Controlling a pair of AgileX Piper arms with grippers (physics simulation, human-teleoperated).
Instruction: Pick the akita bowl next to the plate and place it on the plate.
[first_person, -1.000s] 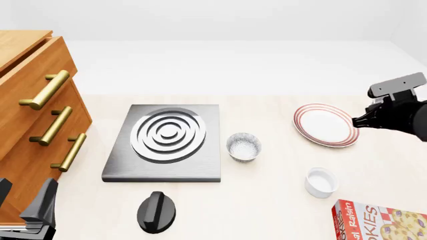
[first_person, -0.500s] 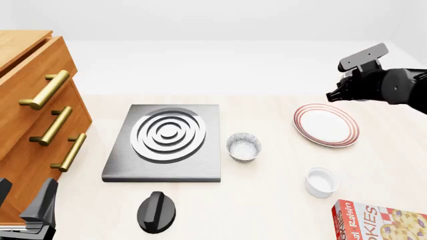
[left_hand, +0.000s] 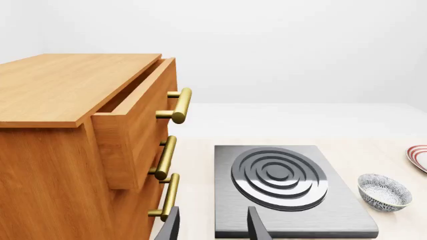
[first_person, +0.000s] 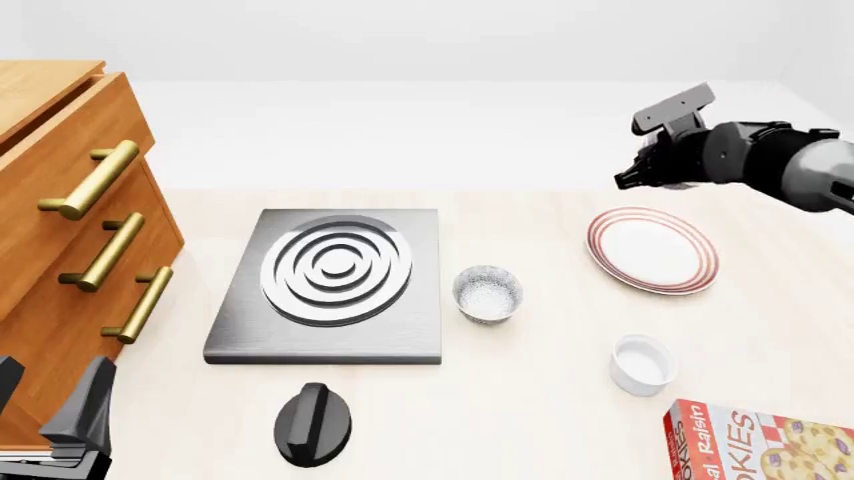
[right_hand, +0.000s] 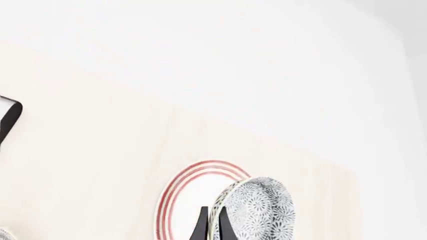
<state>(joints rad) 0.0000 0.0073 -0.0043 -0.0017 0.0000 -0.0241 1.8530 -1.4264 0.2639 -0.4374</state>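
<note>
Since the earlier frames our right arm (first_person: 747, 160) has swung up and leftward, and now hangs beyond the plate's far edge. We read this as carrying height, so the load clears the rim. On the pale, matte bench (first_person: 534, 410) sit a wooden drawer cabinet (first_person: 67, 230) and a grey ringed stove slab (first_person: 334, 285). The flat, red-ringed plate (first_person: 601, 235) lies bare. Our right tool (right_hand: 213, 227) is clenched on the rim of the akita bowl (right_hand: 257, 210), which hangs speckled and tilted above the plate. A twin bowl (first_person: 487, 293) rests beside the slab. Our left tool (left_hand: 212, 227) is released, parked low.
</note>
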